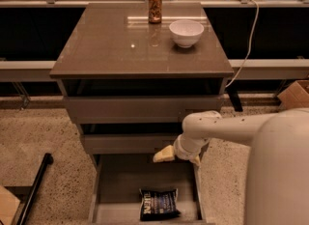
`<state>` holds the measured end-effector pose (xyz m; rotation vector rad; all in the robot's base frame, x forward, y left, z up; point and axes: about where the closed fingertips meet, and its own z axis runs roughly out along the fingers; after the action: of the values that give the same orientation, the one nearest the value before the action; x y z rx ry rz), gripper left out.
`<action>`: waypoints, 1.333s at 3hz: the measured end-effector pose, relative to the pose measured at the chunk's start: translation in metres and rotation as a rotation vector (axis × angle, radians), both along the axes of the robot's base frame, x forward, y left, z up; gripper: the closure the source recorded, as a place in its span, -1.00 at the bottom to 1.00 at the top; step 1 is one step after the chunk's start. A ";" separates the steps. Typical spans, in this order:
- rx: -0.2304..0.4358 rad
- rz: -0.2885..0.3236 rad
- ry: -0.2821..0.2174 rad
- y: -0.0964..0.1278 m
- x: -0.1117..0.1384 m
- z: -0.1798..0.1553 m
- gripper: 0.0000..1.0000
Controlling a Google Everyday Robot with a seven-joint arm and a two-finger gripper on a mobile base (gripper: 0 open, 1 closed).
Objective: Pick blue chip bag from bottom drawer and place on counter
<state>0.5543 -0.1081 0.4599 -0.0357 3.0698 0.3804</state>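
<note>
1. Your tool (165, 154) sits lower centre of the frame, hanging over the back part of the open bottom drawer (123, 180), just in front of the middle drawer's face (125, 143).
2. Tool state: it is apart. Two pale yellow tips poke out from the white wrist, one to the left and one down on the right. Nothing is seen held in it.
3. The arm (227, 127) runs from the wrist off to the right into the big white robot body (282, 171) filling the lower right.
4. The blue chip bag (159, 203) lies flat on the drawer floor, bottom centre of the frame, near the drawer's front end. It is below the tool in the picture and apart from it, not touched.
5. The other two drawers above are only slightly out.
6. The desk (120, 45) fills upper centre, glossy. On it, towards the top edge: a brown can (155, 7) upright, and a white bowl (186, 32) just right of and below it, apart from it.
7. A white cable (248, 40) hangs down at the desk's right side.
8. A cardboard box (295, 93) sits at the right edge; a black pole (36, 185) slants across the speckled floor, lower left.
</note>
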 end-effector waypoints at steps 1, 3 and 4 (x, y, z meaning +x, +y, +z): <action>0.014 -0.050 0.058 0.012 0.005 -0.052 -1.00; 0.045 -0.041 0.121 0.018 -0.002 -0.074 -1.00; 0.097 -0.001 0.158 0.045 -0.004 -0.102 -1.00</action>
<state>0.5501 -0.0634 0.3576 0.0001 3.2009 0.5572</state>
